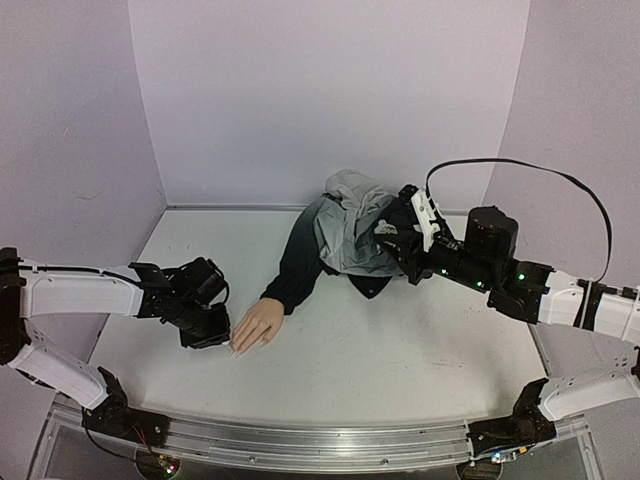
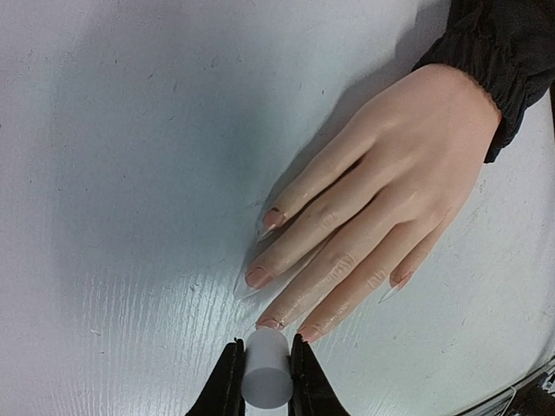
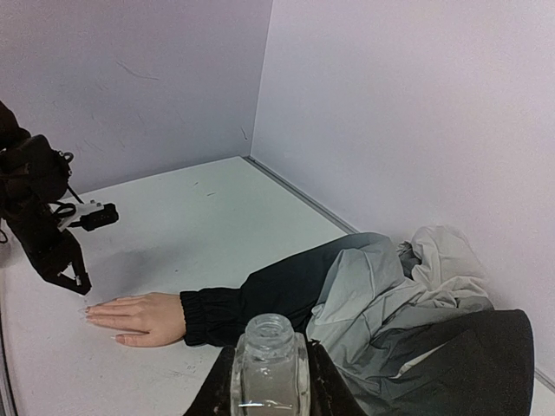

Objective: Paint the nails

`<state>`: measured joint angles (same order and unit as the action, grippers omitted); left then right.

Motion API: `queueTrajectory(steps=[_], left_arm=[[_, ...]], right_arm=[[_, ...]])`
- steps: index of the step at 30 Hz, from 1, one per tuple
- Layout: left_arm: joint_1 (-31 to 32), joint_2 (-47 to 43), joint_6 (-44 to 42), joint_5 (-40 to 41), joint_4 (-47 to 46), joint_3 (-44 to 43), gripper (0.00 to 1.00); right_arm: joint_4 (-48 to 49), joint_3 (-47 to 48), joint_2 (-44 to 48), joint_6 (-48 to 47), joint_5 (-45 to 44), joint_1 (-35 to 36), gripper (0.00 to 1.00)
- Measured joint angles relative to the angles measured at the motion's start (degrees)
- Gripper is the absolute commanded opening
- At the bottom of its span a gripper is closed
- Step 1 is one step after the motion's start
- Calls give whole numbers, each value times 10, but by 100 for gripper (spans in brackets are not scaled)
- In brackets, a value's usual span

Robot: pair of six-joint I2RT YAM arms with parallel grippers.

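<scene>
The flesh-coloured mannequin hand (image 1: 257, 325) lies palm down on the table, in a dark sleeve (image 1: 295, 265). In the left wrist view its nails (image 2: 257, 277) are pale pink and glossy. My left gripper (image 2: 264, 377) is shut on a small white cylindrical cap (image 2: 266, 368), whose far end sits right at the nail of one middle finger (image 2: 270, 323). Any brush under the cap is hidden. My right gripper (image 3: 270, 386) is shut on an open clear glass bottle (image 3: 270, 364), held upright above the sleeve, well to the right of the hand (image 3: 139, 316).
A crumpled grey and black jacket (image 1: 350, 225) lies behind the sleeve, just under my right gripper (image 1: 395, 240). Lilac walls close in the white table (image 1: 400, 360) at the back and both sides. My left gripper (image 1: 215, 335) is low at the hand's fingertips.
</scene>
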<state>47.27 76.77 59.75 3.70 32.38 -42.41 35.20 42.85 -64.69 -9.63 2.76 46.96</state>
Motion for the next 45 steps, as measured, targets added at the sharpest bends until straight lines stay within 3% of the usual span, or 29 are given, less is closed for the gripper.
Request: queueTrajectory(steps=[45], left_arm=[[0, -2, -10, -11, -10, 10, 0]], right_arm=[[0, 0, 0, 0, 0, 0, 0]])
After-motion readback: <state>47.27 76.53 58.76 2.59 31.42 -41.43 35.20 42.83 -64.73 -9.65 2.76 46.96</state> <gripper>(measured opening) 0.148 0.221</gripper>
